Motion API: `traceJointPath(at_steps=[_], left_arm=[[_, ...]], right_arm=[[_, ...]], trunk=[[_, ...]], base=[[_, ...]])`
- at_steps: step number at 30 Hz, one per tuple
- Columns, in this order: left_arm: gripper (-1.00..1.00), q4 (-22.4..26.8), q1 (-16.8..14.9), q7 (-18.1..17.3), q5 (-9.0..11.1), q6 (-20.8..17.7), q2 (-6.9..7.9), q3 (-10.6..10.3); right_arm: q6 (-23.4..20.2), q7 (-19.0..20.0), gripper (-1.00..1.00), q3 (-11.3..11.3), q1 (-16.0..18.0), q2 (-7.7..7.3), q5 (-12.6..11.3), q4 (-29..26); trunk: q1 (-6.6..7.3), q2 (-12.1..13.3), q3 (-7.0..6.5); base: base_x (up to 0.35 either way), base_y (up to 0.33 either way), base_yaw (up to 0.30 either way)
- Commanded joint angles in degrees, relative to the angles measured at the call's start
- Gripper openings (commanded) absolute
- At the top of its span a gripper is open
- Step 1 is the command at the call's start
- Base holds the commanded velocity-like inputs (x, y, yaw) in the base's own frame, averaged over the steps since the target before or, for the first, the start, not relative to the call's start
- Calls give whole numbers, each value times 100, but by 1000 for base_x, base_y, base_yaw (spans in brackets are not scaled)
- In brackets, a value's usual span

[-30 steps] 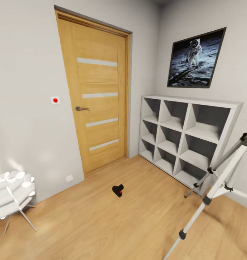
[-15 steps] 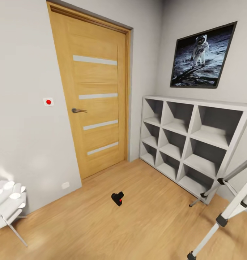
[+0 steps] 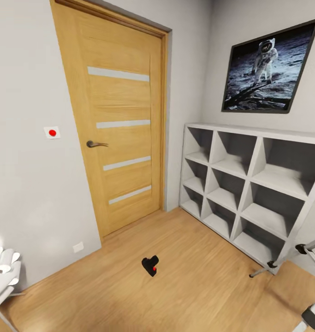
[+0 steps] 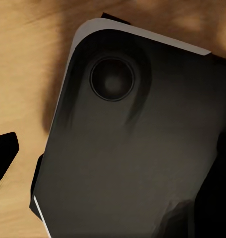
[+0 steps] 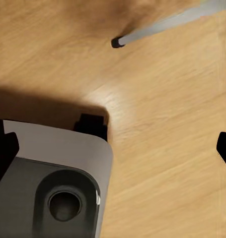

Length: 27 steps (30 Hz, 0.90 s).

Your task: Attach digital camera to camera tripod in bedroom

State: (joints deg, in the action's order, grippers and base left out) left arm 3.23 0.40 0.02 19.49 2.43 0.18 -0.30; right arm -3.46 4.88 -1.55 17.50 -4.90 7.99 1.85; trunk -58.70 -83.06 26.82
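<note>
My head cam looks fwd and down from standing height into the room corner: oak door [image 3: 118, 133] at left, cube shelf [image 3: 254, 184] at right, plank floor [image 3: 175, 286] below, all at mid range. My L wrist cam points down, v. close on my dark base [image 4: 137, 148], w/ floor at the edges. My R wrist cam also faces down at floor, my base corner [image 5: 53, 183] near, a tripod leg [image 5: 162, 27] beyond. All three views share the floor.
</note>
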Motion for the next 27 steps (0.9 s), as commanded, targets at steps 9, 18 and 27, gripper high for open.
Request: traceJointPath(at_steps=[9,18,27], left_arm=[[100,11,4,-2,28,32,7,-5],[100,11,4,-2,29,45,4,-7],[100,11,4,0,31,57,1,-9]], right_arm=[[-6,13,100,-12,8,-18,45,8],[0,13,100,-12,8,-19,45,8],[3,21,100,-12,8,-19,45,8]], trunk=[[-3,-2,4],[-3,-2,4],[-3,-2,4]], base=[[300,191,0],[180,147,0],[14,11,0]])
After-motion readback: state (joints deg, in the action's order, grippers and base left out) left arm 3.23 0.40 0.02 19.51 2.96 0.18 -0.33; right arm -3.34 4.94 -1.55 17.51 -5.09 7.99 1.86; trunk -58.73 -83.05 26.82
